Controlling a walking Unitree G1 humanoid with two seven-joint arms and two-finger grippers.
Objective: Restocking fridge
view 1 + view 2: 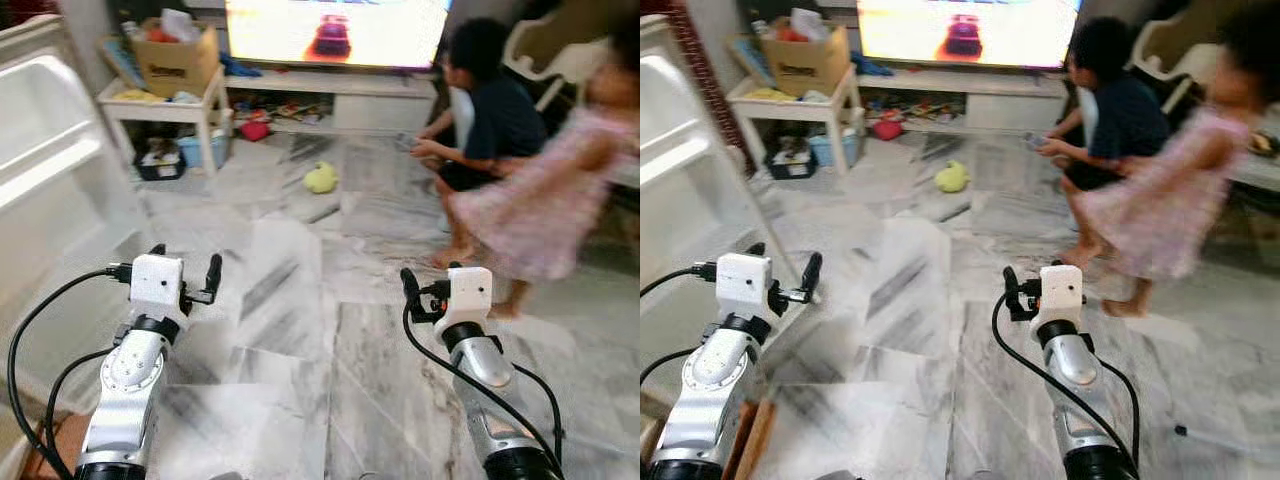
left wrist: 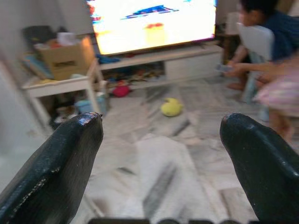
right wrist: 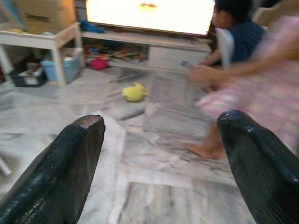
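Observation:
The open white fridge door [image 1: 48, 150], with moulded shelves on its inner side, stands at my left. My left gripper [image 1: 185, 262] is held out beside it at about waist height, open, with nothing between its fingers [image 2: 70, 149]. My right gripper [image 1: 432, 280] is raised to the same height over the marble floor [image 1: 300, 330], open and holding nothing, as its wrist view shows between the two black fingertips [image 3: 79, 140]. No food item is in view.
One person in a dark shirt [image 1: 490, 115] sits on a small white chair before a lit TV [image 1: 335, 30]. A second person in a pink dress [image 1: 545, 205] moves, blurred, at the right. A yellow toy [image 1: 320, 178] lies on the floor. A white side table [image 1: 160, 105] carries a cardboard box [image 1: 178, 62].

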